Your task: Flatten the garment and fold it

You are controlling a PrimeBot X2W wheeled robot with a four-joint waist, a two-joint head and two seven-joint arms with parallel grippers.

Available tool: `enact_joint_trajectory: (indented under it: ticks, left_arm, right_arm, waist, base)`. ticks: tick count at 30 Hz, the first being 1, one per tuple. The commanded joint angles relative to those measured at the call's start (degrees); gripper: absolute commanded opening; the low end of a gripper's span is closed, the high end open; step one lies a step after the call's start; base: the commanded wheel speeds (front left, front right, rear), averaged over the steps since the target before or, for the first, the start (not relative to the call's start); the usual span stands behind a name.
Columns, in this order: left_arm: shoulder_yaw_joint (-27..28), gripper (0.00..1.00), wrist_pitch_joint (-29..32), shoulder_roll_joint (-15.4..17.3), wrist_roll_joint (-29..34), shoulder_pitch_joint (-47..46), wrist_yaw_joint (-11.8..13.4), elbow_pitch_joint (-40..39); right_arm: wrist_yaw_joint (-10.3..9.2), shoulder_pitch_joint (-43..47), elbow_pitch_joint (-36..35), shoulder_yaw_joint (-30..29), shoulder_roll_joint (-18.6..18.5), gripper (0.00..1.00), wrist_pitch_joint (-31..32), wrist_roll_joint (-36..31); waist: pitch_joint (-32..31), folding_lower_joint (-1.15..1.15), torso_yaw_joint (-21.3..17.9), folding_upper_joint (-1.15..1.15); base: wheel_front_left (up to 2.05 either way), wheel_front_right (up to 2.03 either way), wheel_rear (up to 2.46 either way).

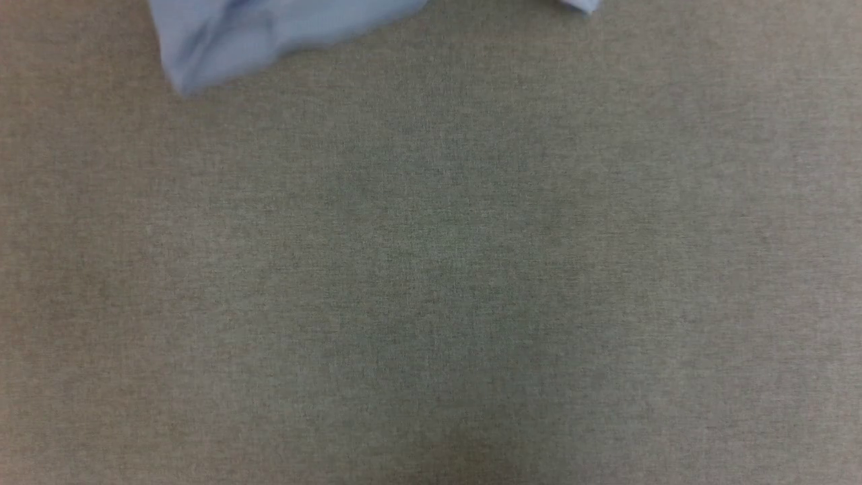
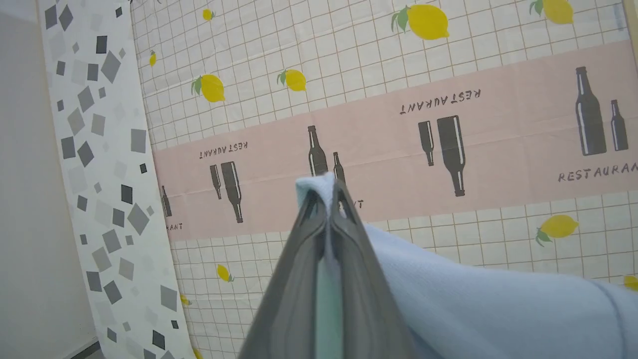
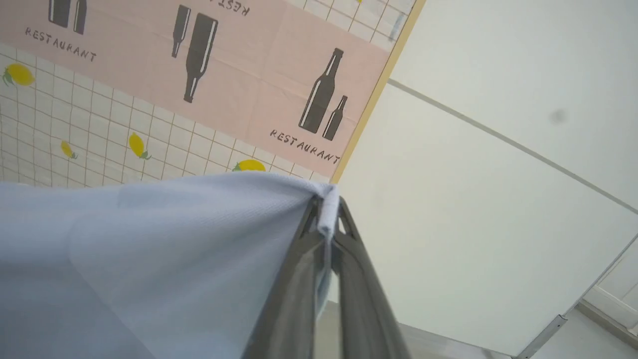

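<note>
The light blue garment [image 1: 269, 34] hangs into the top of the head view over the grey-green fabric table [image 1: 431, 283], a smaller tip of it at the top right. In the left wrist view my left gripper [image 2: 326, 199] is shut on an edge of the garment [image 2: 473, 299], which trails off to the right. In the right wrist view my right gripper [image 3: 327, 214] is shut on another edge of the garment [image 3: 149, 259], the cloth spreading out to the left. Both grippers point up toward the wall, holding the cloth raised.
A patterned wall covering with lemons, bottles and the word RESTAURANT [image 2: 448, 124] stands behind. A grey-squared panel [image 2: 99, 174] lies at its left, and a plain white wall [image 3: 498, 149] at its right.
</note>
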Motion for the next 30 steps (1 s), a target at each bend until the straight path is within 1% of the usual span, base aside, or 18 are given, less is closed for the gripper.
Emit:
enact_joint_trajectory:
  ticks: [1,4,9,12,16,19,23,26,28,30]
  left_arm:
    - [0.26,0.0,-1.21,-0.38,0.48,-1.43,0.41,0.34]
    - [0.04,0.0,-4.28,-1.22,0.76,-2.61,-0.11,1.14]
    - [-0.67,0.0,-6.29,-1.57,0.1,-0.87,-1.49,3.32]
    - [-2.07,0.0,-5.97,-1.28,-0.92,3.85,-3.3,5.5]
    - [-3.26,0.0,-4.62,-1.12,-3.89,12.83,-5.37,7.42]
    - [-3.41,0.0,-3.17,-0.69,-7.21,21.82,-6.32,7.34]
    - [-2.6,0.0,-0.29,-0.85,-13.3,36.13,-5.9,3.85]
    - [-1.37,0.0,1.89,-0.87,-18.38,47.78,-4.51,-0.5]
    - [-0.41,0.0,3.37,-0.88,-21.78,55.83,-2.98,-4.23]
    - [0.61,0.0,4.72,-0.87,-24.96,64.31,-0.65,-8.62]
  right_arm:
    - [-0.1,-1.91,0.85,-0.71,0.34,0.0,-2.18,-0.97]
    - [-0.1,-5.33,3.14,-1.63,0.68,0.0,-8.45,-2.91]
    - [-0.1,-6.21,7.61,-1.71,0.7,0.0,-14.67,-4.43]
    - [-0.1,-2.25,11.15,-0.79,1.31,0.0,-16.02,-2.68]
    - [-0.1,6.67,13.89,2.23,1.54,0.0,-15.64,2.66]
    - [-0.1,16.11,13.15,4.09,0.91,0.0,-14.13,8.6]
    - [-0.1,31.06,8.26,5.23,-0.52,0.0,-8.57,16.7]
    - [-0.1,43.41,1.83,3.9,-1.5,0.0,-2.57,21.09]
    - [-0.1,52.29,-3.54,2.12,-1.82,0.0,2.29,23.22]
    - [-0.1,62.16,-9.58,-0.43,-1.49,0.0,8.16,24.35]
  waist:
    - [0.71,-0.01,0.57,0.0]
    - [0.69,-0.01,1.25,0.0]
    - [0.05,-0.01,2.2,0.0]
    - [-1.43,-0.01,2.51,0.0]
    - [-4.54,-0.01,2.89,0.0]
    - [-8.15,-0.01,2.99,0.0]
    - [-13.75,-0.01,3.17,0.0]
    - [-17.47,-0.01,2.99,0.0]
    - [-19.53,-0.01,2.88,0.0]
    - [-21.31,-0.01,2.66,0.0]
  base:
    - [0.0,0.0,0.0]
    - [0.0,0.0,0.0]
    - [0.0,0.0,0.0]
    - [0.0,0.0,0.0]
    - [0.0,0.0,0.0]
    - [0.0,0.0,0.0]
    - [0.0,0.0,0.0]
    - [0.0,0.0,0.0]
    - [0.0,0.0,0.0]
    - [0.0,0.0,0.0]
